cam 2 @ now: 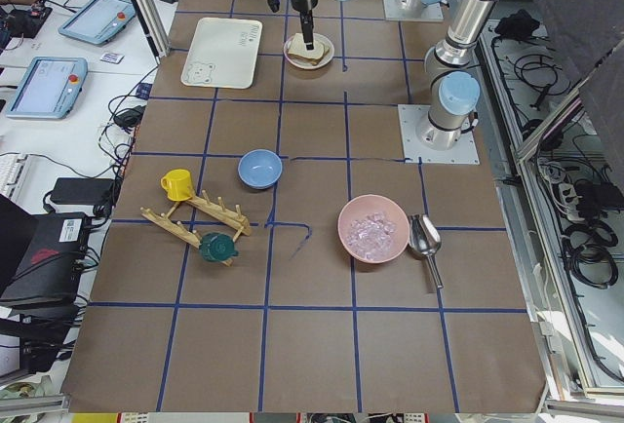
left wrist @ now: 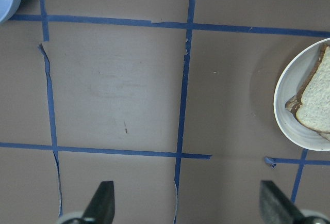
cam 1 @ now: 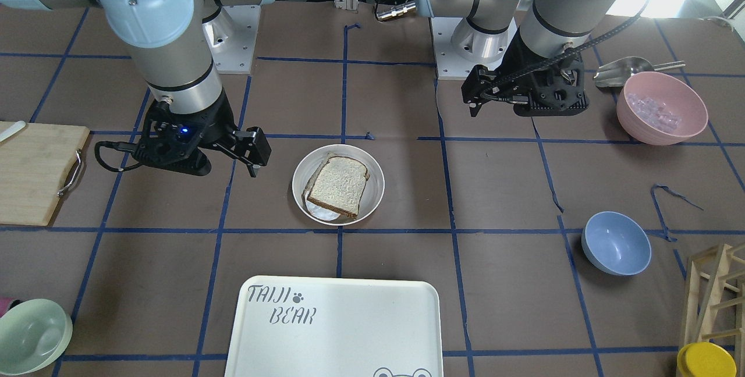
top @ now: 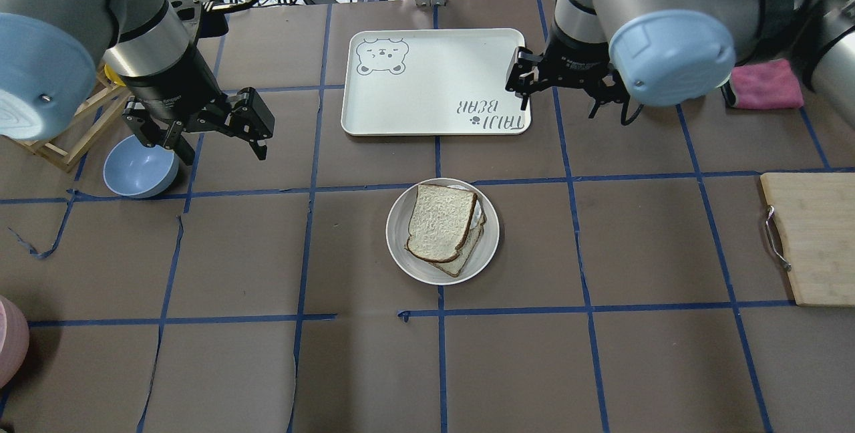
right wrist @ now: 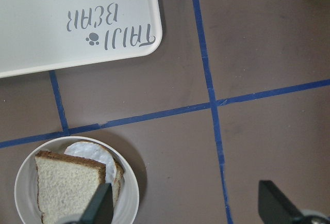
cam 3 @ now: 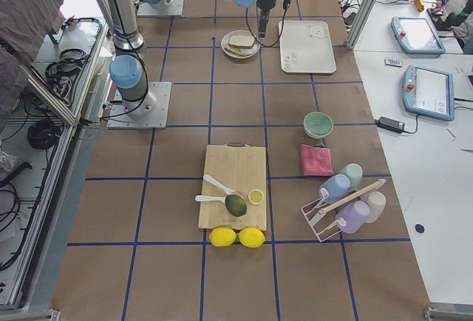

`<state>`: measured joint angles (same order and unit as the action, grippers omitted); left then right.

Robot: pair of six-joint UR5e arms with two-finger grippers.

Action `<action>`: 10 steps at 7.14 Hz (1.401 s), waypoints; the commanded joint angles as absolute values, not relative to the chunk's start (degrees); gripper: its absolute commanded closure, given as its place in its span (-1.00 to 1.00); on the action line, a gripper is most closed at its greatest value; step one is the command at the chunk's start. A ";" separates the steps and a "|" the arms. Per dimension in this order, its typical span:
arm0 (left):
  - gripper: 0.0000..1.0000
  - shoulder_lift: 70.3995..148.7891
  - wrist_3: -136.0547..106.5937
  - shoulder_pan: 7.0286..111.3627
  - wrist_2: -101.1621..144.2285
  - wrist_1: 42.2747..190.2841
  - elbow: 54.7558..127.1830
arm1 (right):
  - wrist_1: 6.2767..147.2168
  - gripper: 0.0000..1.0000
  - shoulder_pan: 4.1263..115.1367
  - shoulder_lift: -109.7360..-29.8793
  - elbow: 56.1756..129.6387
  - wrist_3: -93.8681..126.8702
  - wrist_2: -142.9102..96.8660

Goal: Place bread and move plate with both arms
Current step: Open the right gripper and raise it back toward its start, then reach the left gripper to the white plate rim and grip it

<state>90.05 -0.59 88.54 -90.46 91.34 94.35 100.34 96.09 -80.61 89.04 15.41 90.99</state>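
The plate sits mid-table with the bread lying on top of a second slice and a fried egg. In the overhead view the bread covers most of the plate. My left gripper hovers open and empty to the plate's left, near the blue bowl. My right gripper hovers open and empty over bare table, to the plate's right. The left wrist view shows the plate at its right edge. The right wrist view shows the bread at lower left.
The white "TAIJI BEAR" tray lies beyond the plate. A blue bowl sits clear of my left arm, with a wooden rack beside it. A cutting board lies at the right. A pink bowl and a scoop lie near the left arm's base.
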 commanded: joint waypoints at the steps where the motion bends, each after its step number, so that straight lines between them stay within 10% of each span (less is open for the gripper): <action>1: -1.00 92.62 -0.09 88.85 -90.00 89.04 94.57 | 94.06 -1.00 95.19 -82.86 83.07 9.17 92.20; 7: -1.00 100.71 -4.49 97.90 -87.39 66.35 104.81 | 89.91 -1.00 92.55 -86.13 83.14 -1.84 91.50; 10: -0.55 103.09 -4.83 100.35 -86.48 60.91 109.42 | 89.91 -1.00 92.55 -86.13 83.14 -1.85 91.32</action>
